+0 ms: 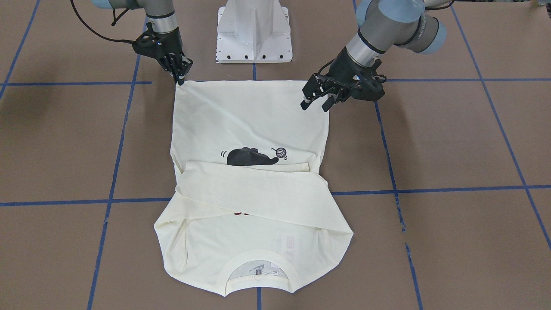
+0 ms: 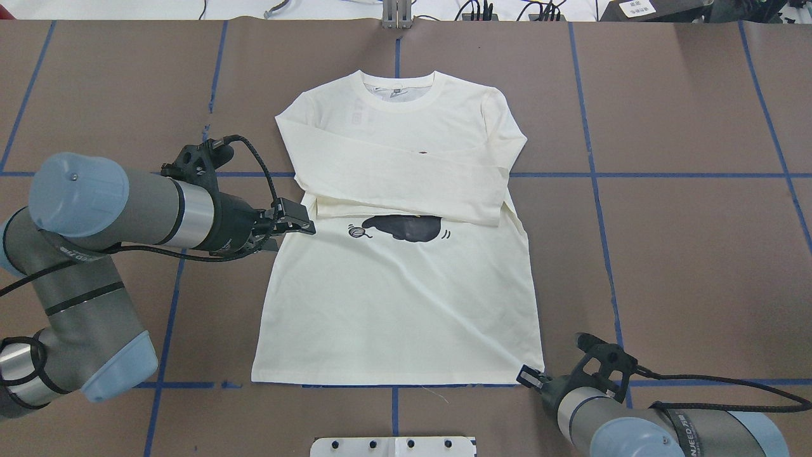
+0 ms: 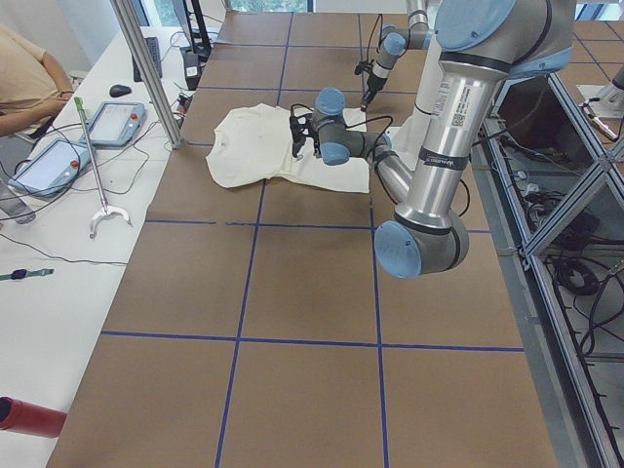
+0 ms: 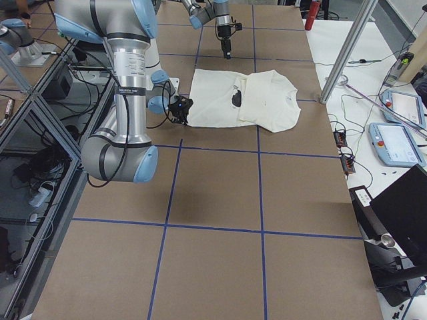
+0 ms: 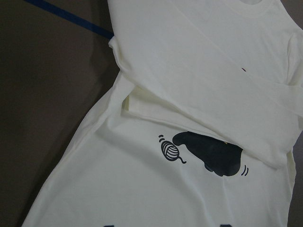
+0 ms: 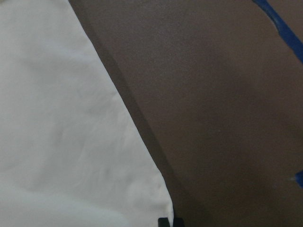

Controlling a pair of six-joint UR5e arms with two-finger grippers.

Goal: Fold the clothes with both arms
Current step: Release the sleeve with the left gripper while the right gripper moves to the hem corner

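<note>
The cream long-sleeved T-shirt (image 1: pixel 249 120) lies flat on the brown table, front up, with both sleeves folded across the chest (image 1: pixel 254 193). The collar (image 2: pixel 398 95) points away from the robot. The black cat print (image 2: pixel 406 227) shows below the sleeves. My left gripper (image 2: pixel 298 227) is open and empty, held above the shirt's left side edge; it also shows in the front view (image 1: pixel 316 103). My right gripper (image 1: pixel 181 79) has its fingers together at the hem's right corner (image 2: pixel 530 376) and appears shut on it. The right wrist view shows that corner (image 6: pixel 163 208) at the fingertips.
The white pedestal base (image 1: pixel 254 32) stands just behind the hem. Blue tape lines (image 1: pixel 430 189) cross the brown table. On the side bench are a silver grabber pole (image 3: pixel 93 166) and control tablets (image 3: pixel 112 122).
</note>
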